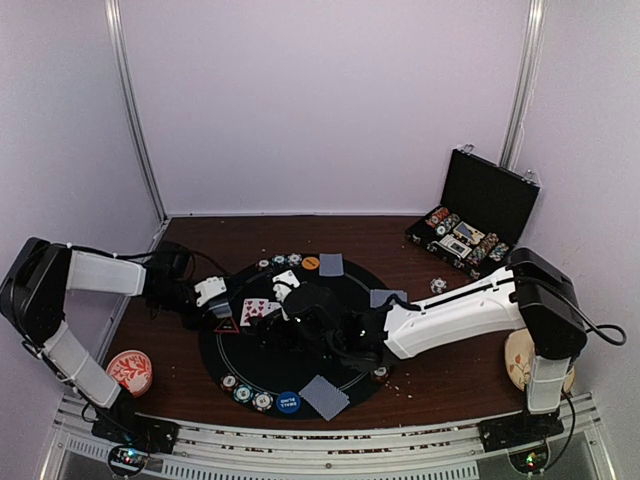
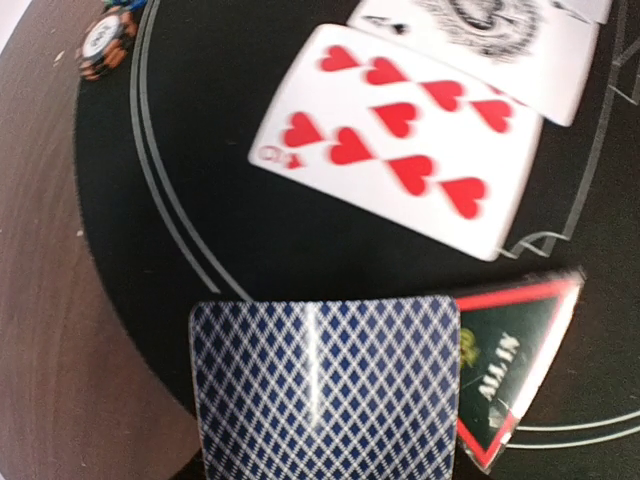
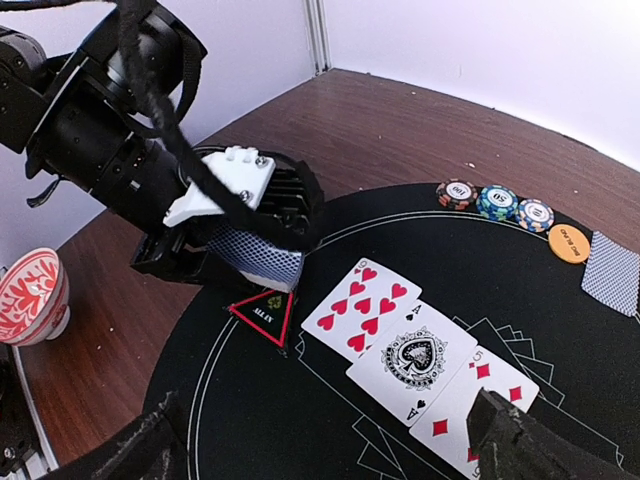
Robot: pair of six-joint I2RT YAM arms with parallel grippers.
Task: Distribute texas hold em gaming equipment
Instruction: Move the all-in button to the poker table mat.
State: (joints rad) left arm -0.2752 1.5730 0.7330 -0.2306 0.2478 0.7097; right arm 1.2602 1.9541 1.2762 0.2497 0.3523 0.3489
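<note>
The left claw (image 3: 250,255) is clamping a thin deck (image 3: 262,262) of blue diamond-backed cards, whose top card is filling the lower part of the left wrist view. The right claw (image 3: 330,455) is hanging with its jaws spread wide, gripping nothing, over the face-up cards.

Just beside the deck, the red triangle marker (image 3: 265,316) is lying flat and showing the words ALL IN. Next to it, the nine of hearts (image 3: 362,310), the ace of spades (image 3: 415,360) and the five of diamonds (image 3: 482,395) are lying face up in an overlapping row. Farther out, three striped poker chips (image 3: 497,202) are sitting in a line beside an orange button disc (image 3: 568,242) and a face-down card (image 3: 612,272).

All of this is resting on a round black mat (image 3: 520,300) with white lines, which is covering the middle of a dark brown wooden table (image 3: 340,120). A red-and-white dish (image 3: 30,295) is standing near the table's left edge. At the far right corner, an open black case (image 1: 488,195) is showing rows of chips. Pale lilac walls (image 1: 330,100) are closing in the space.
</note>
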